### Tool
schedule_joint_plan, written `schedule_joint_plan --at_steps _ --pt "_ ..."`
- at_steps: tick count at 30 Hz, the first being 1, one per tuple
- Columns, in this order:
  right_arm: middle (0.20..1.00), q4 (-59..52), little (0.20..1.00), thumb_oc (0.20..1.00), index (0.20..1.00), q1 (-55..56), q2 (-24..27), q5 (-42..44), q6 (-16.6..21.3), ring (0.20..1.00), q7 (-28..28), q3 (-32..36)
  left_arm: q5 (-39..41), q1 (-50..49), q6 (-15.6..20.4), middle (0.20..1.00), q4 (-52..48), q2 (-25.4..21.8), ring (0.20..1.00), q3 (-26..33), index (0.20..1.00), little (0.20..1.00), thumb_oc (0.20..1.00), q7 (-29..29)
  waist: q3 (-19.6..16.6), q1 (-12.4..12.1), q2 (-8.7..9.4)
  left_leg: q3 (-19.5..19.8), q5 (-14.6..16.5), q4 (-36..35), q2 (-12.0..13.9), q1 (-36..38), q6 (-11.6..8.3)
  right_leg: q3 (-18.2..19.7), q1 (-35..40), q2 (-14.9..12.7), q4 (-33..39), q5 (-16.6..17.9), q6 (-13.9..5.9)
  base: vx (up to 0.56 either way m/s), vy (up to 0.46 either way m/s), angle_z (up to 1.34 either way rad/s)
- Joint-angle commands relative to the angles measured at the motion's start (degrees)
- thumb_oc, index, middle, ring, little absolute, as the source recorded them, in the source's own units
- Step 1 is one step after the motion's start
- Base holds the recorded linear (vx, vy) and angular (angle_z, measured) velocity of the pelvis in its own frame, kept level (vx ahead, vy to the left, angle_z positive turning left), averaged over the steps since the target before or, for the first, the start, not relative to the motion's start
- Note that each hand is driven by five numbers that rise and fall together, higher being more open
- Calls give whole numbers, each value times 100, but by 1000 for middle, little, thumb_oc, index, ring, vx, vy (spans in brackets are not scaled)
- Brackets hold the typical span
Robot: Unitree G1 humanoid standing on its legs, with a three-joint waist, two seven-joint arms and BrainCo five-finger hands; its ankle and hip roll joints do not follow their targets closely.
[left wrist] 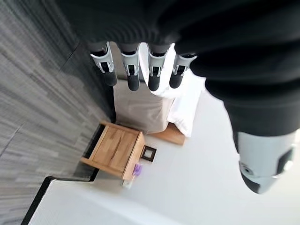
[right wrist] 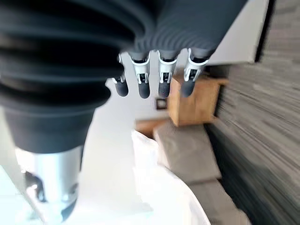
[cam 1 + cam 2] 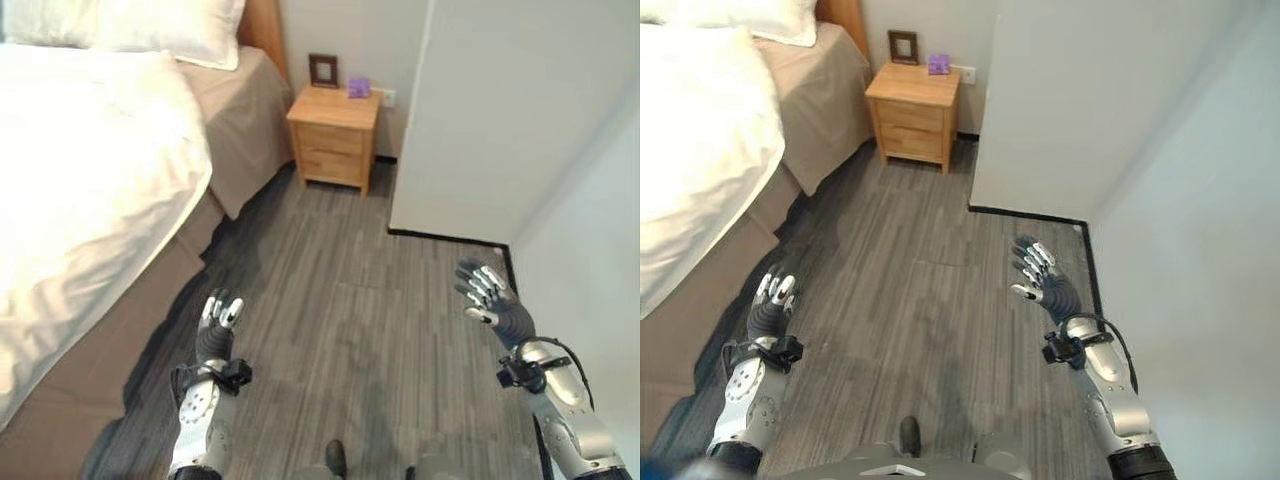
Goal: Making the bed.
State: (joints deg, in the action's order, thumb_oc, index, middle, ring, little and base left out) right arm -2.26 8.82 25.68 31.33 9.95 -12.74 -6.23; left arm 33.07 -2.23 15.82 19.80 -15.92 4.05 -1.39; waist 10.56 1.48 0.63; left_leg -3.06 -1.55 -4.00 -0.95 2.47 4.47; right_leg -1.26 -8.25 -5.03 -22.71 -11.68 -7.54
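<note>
The bed (image 3: 120, 340) stands to the robot's left, its white duvet (image 3: 90, 190) lying rumpled across the top and hanging over the near side edge, with pillows (image 3: 170, 25) at the head. The left robot hand (image 3: 218, 325) and the right robot hand (image 3: 488, 292) are held over the floor (image 3: 350, 290), fingers relaxed and apart, nothing grasped. The duvet's side edge should be approached squarely and taken with both hands before being drawn even. A wooden nightstand (image 3: 334, 137) carrying a picture frame (image 3: 323, 70) stands by the bed's head corner; a white wall (image 3: 500, 110) crowds the right arm.
</note>
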Motion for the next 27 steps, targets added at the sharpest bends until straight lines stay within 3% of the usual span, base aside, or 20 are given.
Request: schedule_joint_plan --at_steps 1,3,5,11,12,17,21,23,27 --pt "1000 -99 1000 1000 1000 -139 -71 73 176 1000 -134 115 -134 20 269 1000 -200 -301 1000 -17 1000 1000 1000 114 -113 169 251 405 364 421 24 262 -458 615 307 310 1401 1186 10 178 -61 64" --pt "1000 -18 1000 1000 1000 -162 -123 75 183 1000 -119 77 -212 -5 285 1000 -266 -277 1000 -49 1000 1000 1000 135 -121 139 264 435 381 398 31 311 -454 587 395 274 1526 1211 -6 138 -69 89" --pt "1000 59 1000 1000 1000 -99 -171 143 198 1000 -125 106 -231 -199 297 1000 -398 -188 1000 -67 1000 1000 1000 224 -275 10 275 549 341 359 -32 233 -440 570 763 246 2122 1279 58 98 -86 73" --pt "1000 100 1000 1000 1000 -119 -185 122 226 1000 38 270 -141 -494 212 1000 -506 -123 1000 5 1000 1000 1000 260 -331 -69 214 704 134 101 -48 165 -461 414 946 226 2421 1343 80 14 -7 16" --pt "1000 1201 1000 1000 1000 199 -485 -351 280 1000 1707 1808 -673 -619 -224 1000 -946 -251 1000 351 1000 1000 1000 -113 -492 196 -48 -299 427 101 452 377 -788 -720 982 72 2330 1005 139 -54 49 21" --pt "1000 1184 1000 1000 1000 112 -655 -17 324 1000 1503 1772 -719 -726 -231 1000 -932 -297 1000 435 1000 1000 1000 -93 -502 230 -47 -154 312 -14 369 361 -781 -703 1057 62 2694 1195 125 -67 72 40" --pt "1000 1238 1000 1000 1000 -10 -583 -119 261 1000 1433 1683 -629 -916 -239 1000 -877 -205 1000 597 1000 1000 1000 -51 -448 74 4 -38 375 137 280 268 -709 -674 1106 -7 2707 1264 110 -46 81 -4" --pt "1000 1186 1000 1000 1000 -151 -705 97 309 1000 1349 1594 -651 -996 -266 1000 -833 -194 1000 645 1000 1000 1000 -103 -399 2 18 -12 453 246 215 230 -638 -668 1086 -92 2572 1250 83 -42 106 0" --pt "1000 1236 1000 1000 1000 -225 -723 -194 309 1000 1350 1557 -746 -831 -250 1000 -839 -303 1000 604 1000 1000 1000 -75 -257 -20 -98 100 610 335 124 330 -387 -633 486 -378 948 1249 -78 -22 131 0"
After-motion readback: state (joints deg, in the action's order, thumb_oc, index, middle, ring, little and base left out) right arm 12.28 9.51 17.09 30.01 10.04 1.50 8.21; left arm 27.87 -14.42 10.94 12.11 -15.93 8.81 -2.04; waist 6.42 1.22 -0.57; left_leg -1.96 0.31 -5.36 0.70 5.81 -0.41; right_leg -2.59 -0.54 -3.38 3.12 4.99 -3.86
